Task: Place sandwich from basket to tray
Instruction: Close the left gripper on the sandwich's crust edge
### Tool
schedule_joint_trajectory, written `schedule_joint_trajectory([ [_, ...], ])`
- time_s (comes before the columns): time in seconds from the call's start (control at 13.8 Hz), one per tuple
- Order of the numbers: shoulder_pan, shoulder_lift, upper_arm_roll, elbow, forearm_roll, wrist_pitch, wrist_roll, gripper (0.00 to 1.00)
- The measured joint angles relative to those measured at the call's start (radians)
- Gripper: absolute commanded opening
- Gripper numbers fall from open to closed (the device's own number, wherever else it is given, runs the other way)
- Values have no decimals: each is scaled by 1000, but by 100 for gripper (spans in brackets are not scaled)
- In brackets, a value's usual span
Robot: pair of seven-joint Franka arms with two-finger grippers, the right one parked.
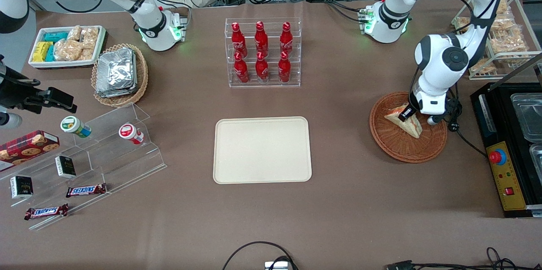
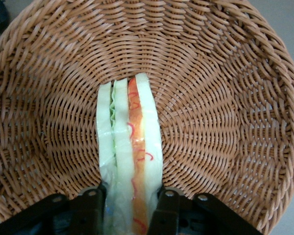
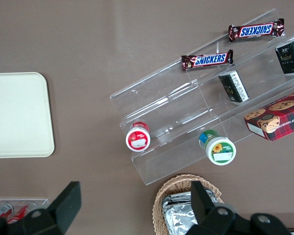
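Front view: the working arm's tool point(image 1: 409, 113) reaches down into the reddish-brown wicker basket point(image 1: 398, 148) at that arm's end of the brown counter point(image 1: 338, 202), its dark fingers at the upper end of the sandwich point(image 1: 407, 122), a white wedge lying inside the basket. The cream tray point(image 1: 262, 150) sits flat at mid-counter, well apart from the basket, nothing on it. Farther from the camera than the tray stands a clear rack of red bottles point(image 1: 262, 52). Toward the parked arm's end lie a lighter basket of foil packets point(image 1: 119, 74) and a clear stepped stand point(image 1: 97, 155) with chocolate bars and small jars.

Left wrist view: the tool's two black fingers point(image 2: 90, 210) stand one on each side of the sandwich point(image 2: 131, 147), closed in against its bread faces, so the wedge sits gripped between them. Its edge shows green, orange and red filling. The woven basket point(image 2: 225, 112) surrounds it.

Right wrist view: a corner of the tray point(image 3: 19, 115), the stepped stand point(image 3: 186, 122) and the foil-packet basket point(image 3: 181, 205) show on the counter.
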Motion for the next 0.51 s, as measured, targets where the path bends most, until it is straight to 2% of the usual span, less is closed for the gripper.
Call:
schedule_joint_trajectory([
  [0.29, -12, -17, -9, 2, 3, -14, 7, 30],
  [0.51, -18, -80, -16, 17, 9, -97, 94, 30],
])
